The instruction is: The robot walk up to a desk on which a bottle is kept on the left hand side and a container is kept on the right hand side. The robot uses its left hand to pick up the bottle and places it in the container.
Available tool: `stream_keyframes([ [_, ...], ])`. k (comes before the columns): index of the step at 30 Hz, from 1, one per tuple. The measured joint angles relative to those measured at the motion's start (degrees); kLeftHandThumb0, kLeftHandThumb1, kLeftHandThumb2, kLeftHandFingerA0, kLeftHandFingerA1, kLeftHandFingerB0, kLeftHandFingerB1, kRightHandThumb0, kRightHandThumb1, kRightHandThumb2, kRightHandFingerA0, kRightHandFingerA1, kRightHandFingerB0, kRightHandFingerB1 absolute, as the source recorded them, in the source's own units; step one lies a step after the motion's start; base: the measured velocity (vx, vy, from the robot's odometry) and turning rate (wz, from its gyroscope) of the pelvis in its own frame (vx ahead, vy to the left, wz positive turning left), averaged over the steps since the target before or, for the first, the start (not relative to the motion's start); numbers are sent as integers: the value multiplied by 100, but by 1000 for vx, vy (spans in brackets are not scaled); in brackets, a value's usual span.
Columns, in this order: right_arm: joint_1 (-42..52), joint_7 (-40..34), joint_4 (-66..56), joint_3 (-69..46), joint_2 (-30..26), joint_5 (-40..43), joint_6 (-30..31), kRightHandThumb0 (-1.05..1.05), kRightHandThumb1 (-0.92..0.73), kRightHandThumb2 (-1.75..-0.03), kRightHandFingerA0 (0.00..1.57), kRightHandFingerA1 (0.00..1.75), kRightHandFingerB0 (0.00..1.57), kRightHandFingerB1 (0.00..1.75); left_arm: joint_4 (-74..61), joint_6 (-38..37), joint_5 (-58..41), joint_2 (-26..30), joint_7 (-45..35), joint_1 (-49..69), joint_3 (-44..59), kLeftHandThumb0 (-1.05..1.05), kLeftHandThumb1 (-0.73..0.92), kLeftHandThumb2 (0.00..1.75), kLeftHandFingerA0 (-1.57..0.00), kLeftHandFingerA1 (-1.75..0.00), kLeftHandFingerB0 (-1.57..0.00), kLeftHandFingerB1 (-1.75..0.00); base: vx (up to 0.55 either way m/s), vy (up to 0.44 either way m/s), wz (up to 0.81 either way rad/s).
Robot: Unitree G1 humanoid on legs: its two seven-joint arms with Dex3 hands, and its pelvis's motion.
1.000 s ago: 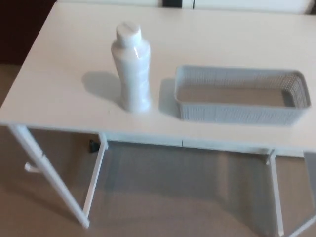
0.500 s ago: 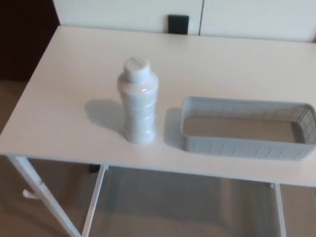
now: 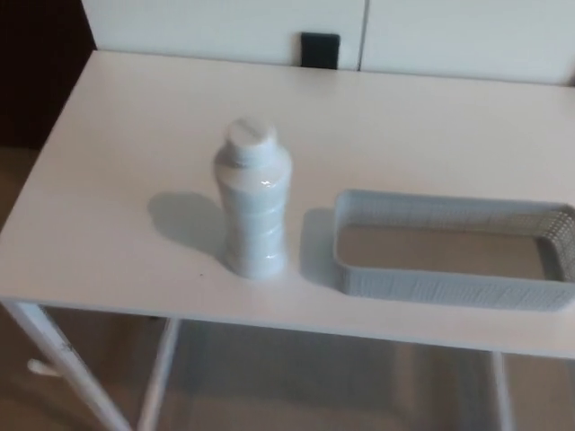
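1. Right, here we are at the desk (image 3: pixel 117 180), and neither hand is in the picture, so how far either one is open, or whether it holds anything, I cannot tell.
2. The bottle (image 3: pixel 254 213) stands upright on the desk, left of centre and close to the near edge, cap on top, nothing touching it.
3. The container (image 3: pixel 454 287) lies just beside it on the right, a long shallow mesh basket, apart from the bottle by a narrow gap and empty as far as this soft picture lets me say.
4. The step in hand looks like the approach and the reach: nothing of the task is done yet.
5. To do it well, I'd bring the left hand in from the left at the bottle's narrower middle, fingers spread wide, and close squarely so it doesn't tip towards the basket.
6. Lift it clear of the basket's near wall before carrying it across; it is tall and the basket is low, so it may need to go in lying down.
7. The count: one bottle, one container, one desk.
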Motion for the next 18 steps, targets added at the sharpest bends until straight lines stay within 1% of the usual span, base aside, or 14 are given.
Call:
stream_keyframes([
  [2, 32, -6, -24, 12, 23, 2, 25, -60, -32, -72, 61, 57, 53, 49, 5, 0, -6, 28, -1, 1, 48, -18, 40, 88, -37, -63, -9, -48, 50, 262, 10],
  [3, 61, -11, -58, 23, 39, 2, 45, -60, -31, -71, 60, 56, 54, 49, 10, 0, -19, 28, -1, -3, 62, -27, 56, 60, -43, -52, -18, -30, -12, 161, 8],
  [4, 61, -11, -58, 23, 39, 2, 45, -60, -31, -71, 60, 56, 54, 49, 10, 0, -19, 28, -1, -3, 62, -27, 56, 60, -43, -52, -18, -30, -12, 161, 8],
  [5, 92, -23, -127, 58, 58, 1, 85, -55, -38, -53, 64, 48, 56, 39, 19, 1, -49, 23, -3, -6, 81, -26, 57, 60, -48, -53, -20, -30, 96, 33, -2],
  [6, 94, -27, -160, 64, 58, 2, 97, -55, -38, -53, 64, 48, 56, 39, 23, 2, -54, 22, -5, -5, 81, -26, 57, 60, -48, -53, -20, -30, 80, -1, 10],
  [7, 96, -34, -227, 63, 56, 4, 109, -57, -39, -54, 65, 47, 57, 39, 20, 2, -62, 21, -8, -7, 81, -19, 44, 91, -32, -61, -7, -47, 83, -17, 2],
  [8, 95, -39, -246, 64, 56, 5, 113, -62, -32, -72, 58, 55, 54, 49, 14, 3, -63, 21, -8, -7, 81, -19, 44, 91, -33, -61, -7, -47, 90, -44, 4],
  [10, 82, -52, -231, 73, 46, 2, 132, -62, -31, -72, 63, 56, 54, 48, 0, 3, -66, 12, -8, -9, 74, -18, 43, 90, -37, -63, -7, -47, 42, -34, 9],
  [11, 75, -52, -221, 73, 43, 1, 131, -62, -31, -71, 63, 56, 52, 48, 1, 3, -66, 10, -8, -10, 71, -22, 61, 58, -44, -50, -19, -28, 81, -95, 7],
  [12, 58, -50, -194, 73, 38, 0, 131, -62, -32, -72, 62, 57, 50, 48, 3, 3, -66, 10, -9, -12, 70, -19, 42, 89, -34, -62, -5, -46, 77, -108, 8],
  [14, 42, -49, -149, 72, 33, -1, 130, -62, -31, -72, 62, 57, 50, 48, 8, 3, -66, 10, -10, -13, 70, -20, 42, 89, -34, -62, -5, -46, 67, -106, 7],
  [15, 39, -50, -133, 72, 32, -1, 131, -60, -32, -72, 57, 57, 52, 49, 17, 2, -66, 8, -15, -11, 70, -19, 42, 89, -32, -61, -6, -47, 53, -100, 2],
  [16, 39, -50, -135, 73, 32, 0, 131, -56, -40, -53, 65, 48, 62, 40, 20, 2, -66, 7, -20, -11, 70, -20, 45, 91, -32, -61, -5, -46, 53, -100, 3],
  [18, 37, -54, -135, 72, 32, -2, 131, -56, -40, -53, 65, 48, 62, 40, 33, 2, -67, -1, -26, -6, 70, -20, 45, 91, -32, -61, -5, -46, 52, -99, 3],
])
